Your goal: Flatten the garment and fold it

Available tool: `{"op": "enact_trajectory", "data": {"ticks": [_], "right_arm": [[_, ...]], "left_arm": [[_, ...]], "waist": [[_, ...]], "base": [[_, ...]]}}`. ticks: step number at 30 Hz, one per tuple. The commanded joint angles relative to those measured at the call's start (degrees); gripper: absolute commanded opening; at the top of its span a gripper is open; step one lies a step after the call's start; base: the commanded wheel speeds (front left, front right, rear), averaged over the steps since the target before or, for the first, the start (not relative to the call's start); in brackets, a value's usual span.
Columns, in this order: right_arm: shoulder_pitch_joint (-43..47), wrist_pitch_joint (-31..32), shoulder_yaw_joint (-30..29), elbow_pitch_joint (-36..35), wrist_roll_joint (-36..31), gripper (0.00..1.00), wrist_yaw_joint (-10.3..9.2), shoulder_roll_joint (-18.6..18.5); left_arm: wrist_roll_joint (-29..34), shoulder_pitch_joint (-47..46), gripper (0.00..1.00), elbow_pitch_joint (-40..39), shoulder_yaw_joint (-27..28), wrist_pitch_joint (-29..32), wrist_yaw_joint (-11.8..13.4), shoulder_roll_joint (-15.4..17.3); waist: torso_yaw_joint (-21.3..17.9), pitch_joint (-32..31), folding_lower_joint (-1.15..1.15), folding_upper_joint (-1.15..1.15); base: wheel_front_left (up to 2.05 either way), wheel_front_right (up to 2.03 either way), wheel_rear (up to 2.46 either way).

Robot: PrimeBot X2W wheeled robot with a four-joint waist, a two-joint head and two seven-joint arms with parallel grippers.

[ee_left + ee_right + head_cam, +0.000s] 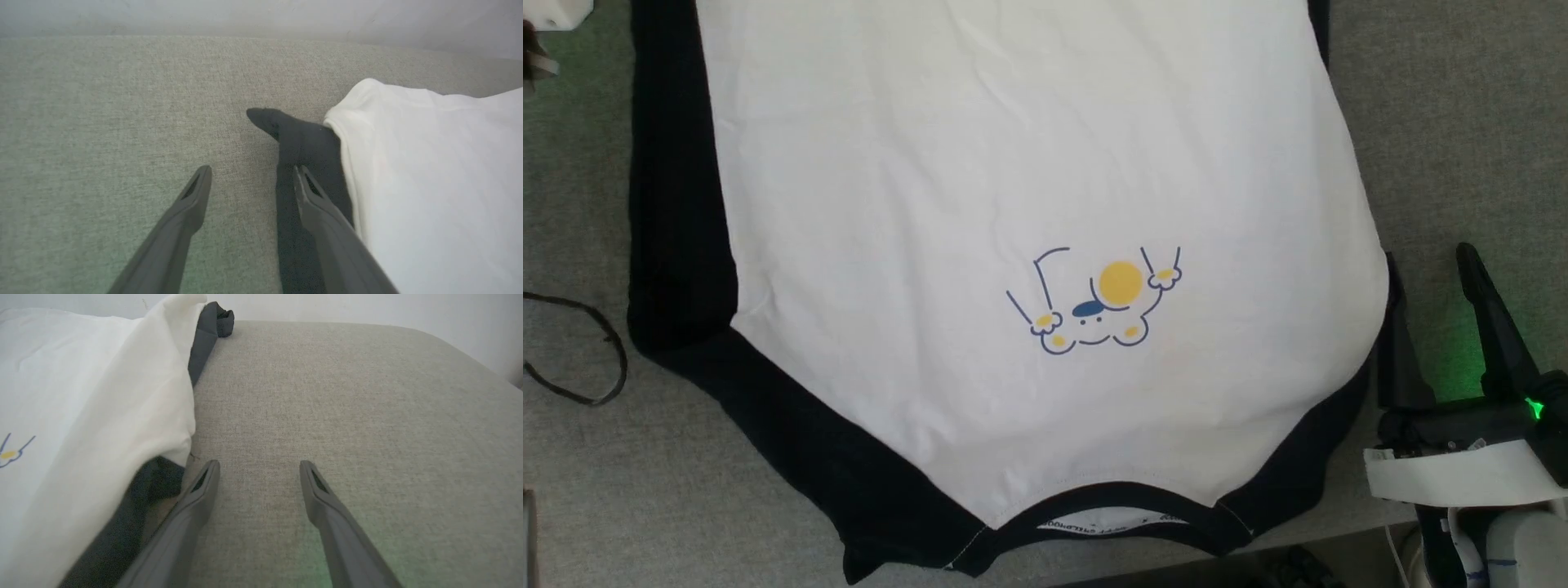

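Currently, the small white T-shirt with black sleeves [1013, 204] lies flat on the grey fabric-covered desk [1445, 122], black collar [1111, 496] toward the robot. Fingers of the left gripper [251, 171] and right gripper [259, 467] stand open, empty, at its sides.

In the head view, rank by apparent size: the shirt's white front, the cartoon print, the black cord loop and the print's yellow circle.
1. white front
2. cartoon print
3. black cord loop, a little narrower, though the frame edge cuts it off
4. yellow circle
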Motion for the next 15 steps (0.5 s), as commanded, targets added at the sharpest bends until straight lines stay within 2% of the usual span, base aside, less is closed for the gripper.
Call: {"op": "enact_trajectory", "data": {"ticks": [1,15], "right_arm": [[-0.9,-0.5,0.2,0.1,-0.1,1.0,-0.04,0.0],[-1.4,-0.5,1.5,1.5,-0.8,1.0,-0.04,0.0]], "left_arm": [[-0.3,-1.1,1.0,0.1,0.3,0.0,0.2,0.1],[-3.2,-2.4,1.0,-0.5,0.9,2.5,0.9,-0.7]], "waist": [[0.0,0.2,-0.01,0.0],[0.6,0.0,-0.01,0.0]], "base": [[0.0,0.0,0.0],[0.0,0.0,0.0]]}}
